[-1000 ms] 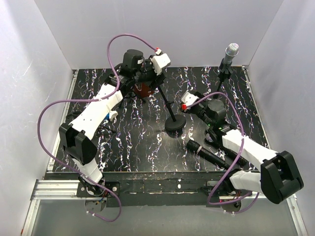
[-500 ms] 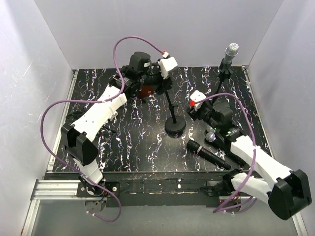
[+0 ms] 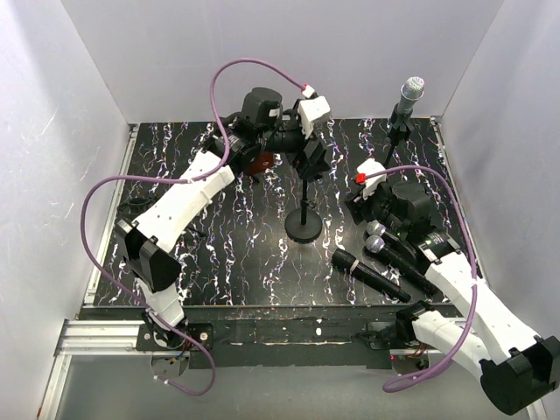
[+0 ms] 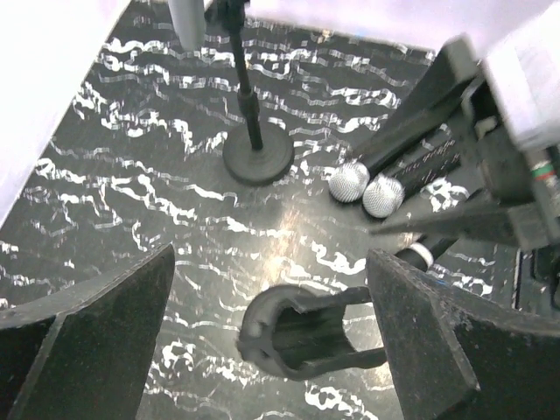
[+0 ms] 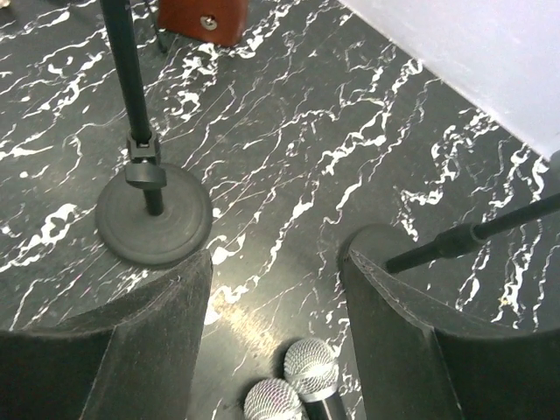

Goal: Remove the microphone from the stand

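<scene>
One microphone (image 3: 411, 91) stands clipped in the back-right stand (image 3: 398, 131); it shows at the top of the left wrist view as the microphone (image 4: 186, 22). The centre stand (image 3: 304, 229) has an empty clip (image 4: 306, 332). My left gripper (image 3: 313, 162) (image 4: 271, 297) is open, its fingers either side of that clip without touching it. Two silver-headed microphones (image 3: 376, 236) (image 5: 311, 367) lie on the table under my right gripper (image 3: 378, 217) (image 5: 276, 289), which is open with nothing in it.
A third, black microphone body (image 3: 369, 274) lies near the front right. A brown box (image 3: 256, 162) (image 5: 201, 16) sits at the back behind the centre stand. White walls close in the table on three sides. Purple cables loop above both arms.
My left gripper has moved right along the centre stand's top and opened off the clip. The right arm has drawn back to the right, uncovering two microphones lying on the table.
</scene>
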You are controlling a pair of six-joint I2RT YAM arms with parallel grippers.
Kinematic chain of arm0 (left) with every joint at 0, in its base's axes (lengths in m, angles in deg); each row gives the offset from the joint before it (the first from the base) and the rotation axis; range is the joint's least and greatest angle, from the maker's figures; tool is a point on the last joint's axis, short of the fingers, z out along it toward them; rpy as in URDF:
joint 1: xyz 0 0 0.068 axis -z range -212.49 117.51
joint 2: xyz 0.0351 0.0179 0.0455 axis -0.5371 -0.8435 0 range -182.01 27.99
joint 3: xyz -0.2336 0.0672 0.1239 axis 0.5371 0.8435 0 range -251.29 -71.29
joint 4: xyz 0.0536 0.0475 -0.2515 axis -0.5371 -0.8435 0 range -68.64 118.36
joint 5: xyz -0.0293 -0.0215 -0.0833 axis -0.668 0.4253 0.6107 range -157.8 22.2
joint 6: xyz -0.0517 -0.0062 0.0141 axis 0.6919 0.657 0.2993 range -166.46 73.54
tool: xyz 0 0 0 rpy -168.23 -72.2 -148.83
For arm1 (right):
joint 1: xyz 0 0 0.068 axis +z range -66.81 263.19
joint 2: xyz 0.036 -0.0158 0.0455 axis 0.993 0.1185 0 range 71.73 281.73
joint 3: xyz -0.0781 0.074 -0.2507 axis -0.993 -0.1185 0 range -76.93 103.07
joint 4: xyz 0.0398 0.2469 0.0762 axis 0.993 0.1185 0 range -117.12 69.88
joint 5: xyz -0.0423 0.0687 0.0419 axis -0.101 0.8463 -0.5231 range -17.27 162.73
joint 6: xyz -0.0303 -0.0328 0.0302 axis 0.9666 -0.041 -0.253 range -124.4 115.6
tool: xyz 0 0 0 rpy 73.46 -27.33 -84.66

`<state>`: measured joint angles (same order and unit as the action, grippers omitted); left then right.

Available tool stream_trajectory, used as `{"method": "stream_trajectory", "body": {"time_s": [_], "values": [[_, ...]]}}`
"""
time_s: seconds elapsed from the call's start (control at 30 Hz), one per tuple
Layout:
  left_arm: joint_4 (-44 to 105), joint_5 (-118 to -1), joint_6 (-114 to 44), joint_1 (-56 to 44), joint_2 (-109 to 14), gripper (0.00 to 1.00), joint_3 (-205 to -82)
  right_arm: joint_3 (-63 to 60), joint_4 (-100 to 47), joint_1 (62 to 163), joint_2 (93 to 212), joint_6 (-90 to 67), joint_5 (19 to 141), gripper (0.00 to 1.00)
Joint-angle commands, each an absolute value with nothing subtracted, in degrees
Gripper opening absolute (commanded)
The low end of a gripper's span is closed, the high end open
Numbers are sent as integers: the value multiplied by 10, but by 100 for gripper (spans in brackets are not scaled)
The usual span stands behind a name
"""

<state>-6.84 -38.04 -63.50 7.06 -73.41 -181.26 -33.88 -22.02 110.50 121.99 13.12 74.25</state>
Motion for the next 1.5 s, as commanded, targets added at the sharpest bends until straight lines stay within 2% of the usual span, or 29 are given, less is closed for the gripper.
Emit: {"method": "stream_trajectory", "body": {"time_s": [0.0, 0.23, 0.4, 0.5, 0.8, 1.03, 1.2, 1.47], "values": [[-88, -322, -598, 71, -732, 93, -1885, -297, -156, 1102, 1200, 88, 776, 69], [-121, -311, -613, 70, -705, 96, -1874, -280, -141, 1101, 1203, 69, 825, 71], [-98, -389, -581, 68, -685, 94, -1830, -253, -146, 1100, 1217, 50, 902, 71], [-93, -396, -593, 66, -682, 93, -1813, -245, -149, 1100, 1231, 34, 922, 71], [-179, -352, -763, 66, -677, 94, -1712, -248, -132, 1098, 1221, 21, 939, 71], [-269, -311, -886, 66, -776, 93, -1789, -252, -108, 1096, 1203, 22, 942, 71], [-278, -310, -930, 66, -832, 89, -1823, -260, -108, 1095, 1194, 20, 938, 71], [-227, -353, -967, 67, -850, 73, -1793, -279, -124, 1088, 1193, 21, 937, 71]]}}
